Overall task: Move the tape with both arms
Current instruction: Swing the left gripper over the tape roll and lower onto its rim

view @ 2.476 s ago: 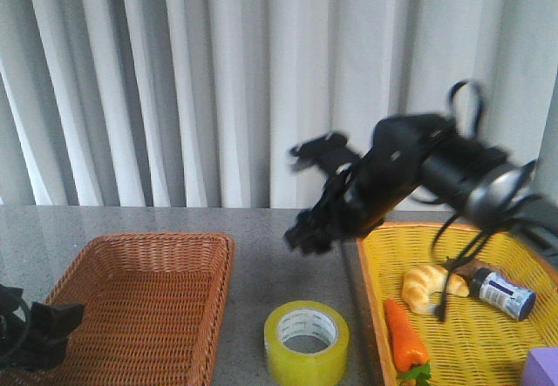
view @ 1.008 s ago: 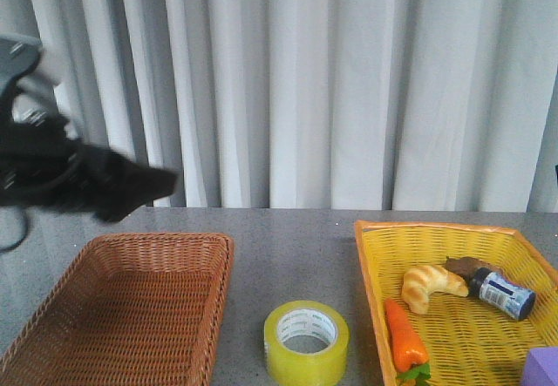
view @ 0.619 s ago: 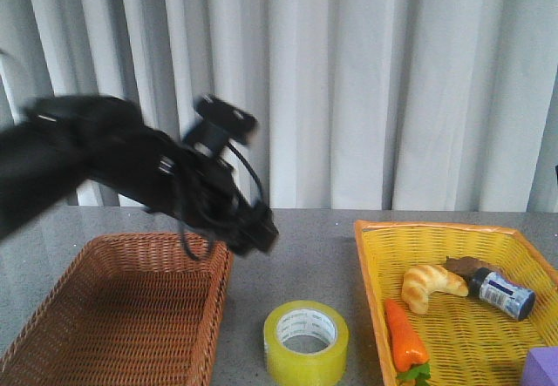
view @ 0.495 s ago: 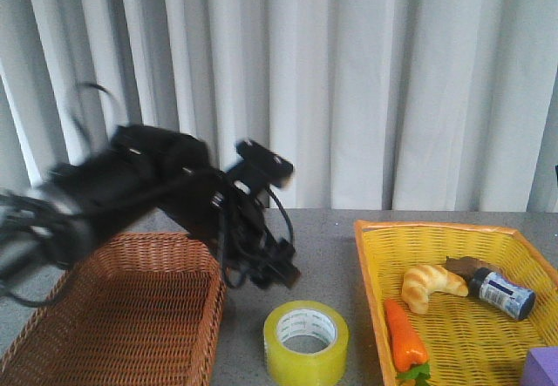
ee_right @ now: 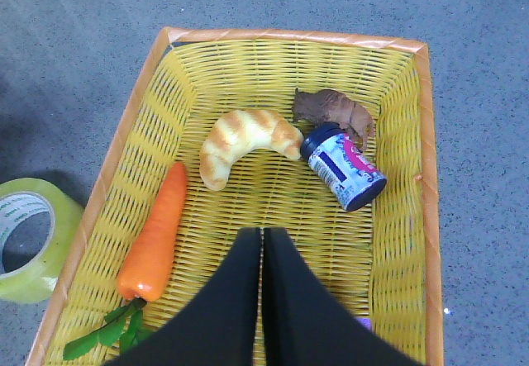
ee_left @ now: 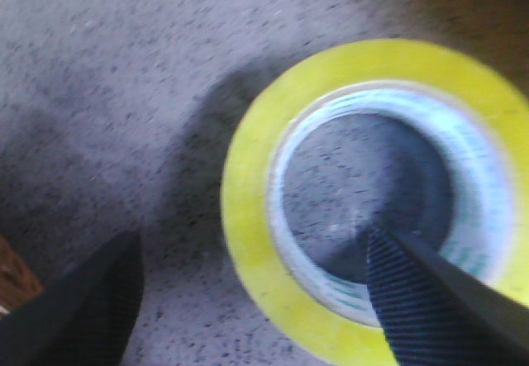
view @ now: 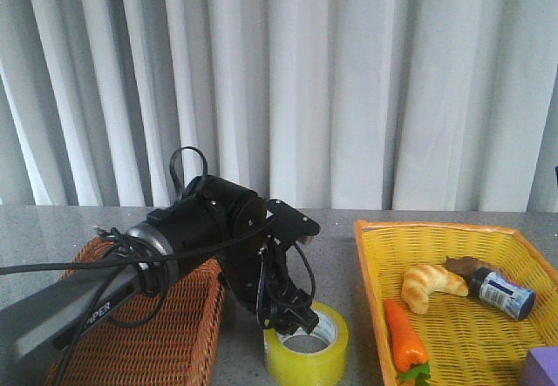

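The left gripper (ee_left: 248, 300) had its jaws spread, both fingers still above the white printed core and the wall of the wide roll of translucent yellow packing tape (ee_left: 372, 192). That straddle looked chosen so that closing lower down would pinch the roll's wall; no pinch was yet made. The roll lay flat on the grey speckled bench (view: 331, 238), between the brown wicker basket (view: 131, 342) and the yellow woven basket (view: 453, 334), where either arm could reach it.

The right gripper (ee_right: 262, 300) had its jaws pressed together and empty, hanging above the yellow basket, which held a toy croissant (ee_right: 244, 139), an orange carrot (ee_right: 157, 234), a small blue-labelled bottle (ee_right: 343, 168) and a brown object too small to name.

Half a second before, the left arm (view: 196, 238) was blurred in motion with its gripper above and left of the roll; now it was just above the roll. The roll itself had not shifted.
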Action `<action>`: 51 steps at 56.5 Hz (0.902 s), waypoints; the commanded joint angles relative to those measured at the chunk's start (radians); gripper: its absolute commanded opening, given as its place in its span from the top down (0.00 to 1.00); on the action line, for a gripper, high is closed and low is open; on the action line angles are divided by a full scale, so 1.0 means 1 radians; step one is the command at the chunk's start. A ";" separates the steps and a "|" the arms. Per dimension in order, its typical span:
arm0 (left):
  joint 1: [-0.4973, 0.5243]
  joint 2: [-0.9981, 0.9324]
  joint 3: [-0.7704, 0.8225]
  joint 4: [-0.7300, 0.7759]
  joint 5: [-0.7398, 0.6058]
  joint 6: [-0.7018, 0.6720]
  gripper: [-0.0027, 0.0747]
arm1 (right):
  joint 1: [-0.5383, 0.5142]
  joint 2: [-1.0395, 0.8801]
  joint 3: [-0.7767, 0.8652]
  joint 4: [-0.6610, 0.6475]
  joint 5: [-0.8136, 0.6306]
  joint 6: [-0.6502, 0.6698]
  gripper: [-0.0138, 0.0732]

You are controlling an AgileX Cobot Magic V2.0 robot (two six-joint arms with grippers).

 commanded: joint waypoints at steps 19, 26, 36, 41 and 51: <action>-0.006 -0.012 -0.034 -0.038 -0.042 -0.022 0.28 | -0.005 -0.029 -0.025 0.017 -0.050 -0.009 0.85; -0.006 0.005 -0.035 -0.045 -0.042 -0.024 0.28 | -0.005 -0.029 -0.025 0.017 -0.050 -0.009 0.85; -0.006 0.011 -0.035 -0.045 -0.027 -0.024 0.41 | -0.005 -0.029 -0.025 0.017 -0.050 -0.009 0.85; -0.006 0.011 -0.035 -0.045 -0.027 -0.024 0.53 | -0.005 -0.029 -0.025 0.017 -0.050 -0.009 0.85; -0.006 0.011 -0.035 -0.045 -0.036 -0.024 0.79 | -0.005 -0.029 -0.025 0.017 -0.050 -0.009 0.85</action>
